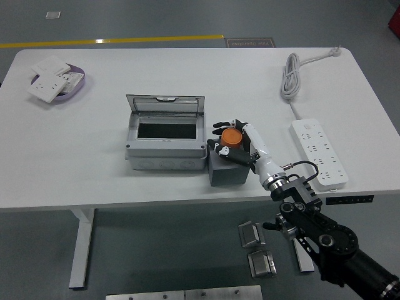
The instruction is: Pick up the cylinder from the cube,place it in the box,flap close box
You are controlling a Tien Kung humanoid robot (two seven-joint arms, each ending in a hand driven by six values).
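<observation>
The right hand curls its fingers around the orange cylinder, which sits atop the grey cube – a perch that leaves its sides free to grip. Just left, the box stands with flap raised – ready to receive it

One cylinder, one cube, one box.

Orange cylinder, dark grey cube, light grey box, white table
</observation>
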